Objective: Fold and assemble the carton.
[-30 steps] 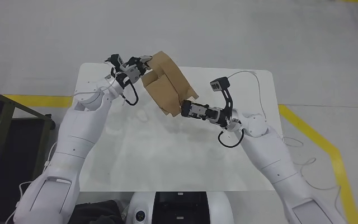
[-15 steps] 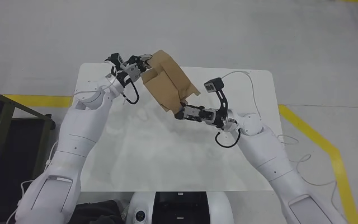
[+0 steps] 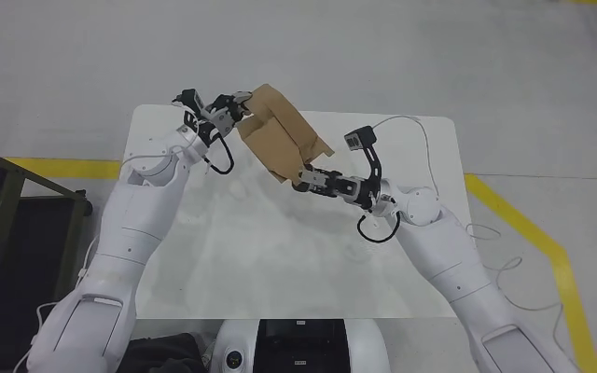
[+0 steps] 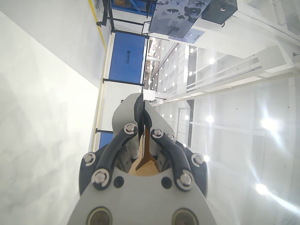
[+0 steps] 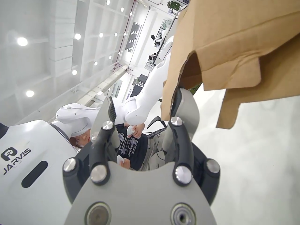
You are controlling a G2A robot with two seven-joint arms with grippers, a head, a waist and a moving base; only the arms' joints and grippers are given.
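Note:
A brown cardboard carton [image 3: 280, 135], partly folded with loose flaps, is held up above the far middle of the white table [image 3: 280, 252]. My left gripper [image 3: 241, 101] is shut on the carton's far left edge; between its closed fingers [image 4: 140, 111] a strip of the carton [image 4: 145, 160] shows. My right gripper [image 3: 302, 177] stands open at the carton's near lower corner. One of its fingers [image 5: 181, 101] touches a flap edge of the carton [image 5: 234, 36], the other finger [image 5: 106, 111] is free to the side.
The table's near half lies bare below both arms. A white cable [image 3: 415, 131] runs over the far right of the table. Yellow floor tape [image 3: 532, 233] borders the table's right side, and a dark rack [image 3: 28, 233] stands at its left.
My right gripper has shifted a little left and toward the carton's lower corner, now touching a flap. The left gripper keeps its hold, and the carton has barely moved.

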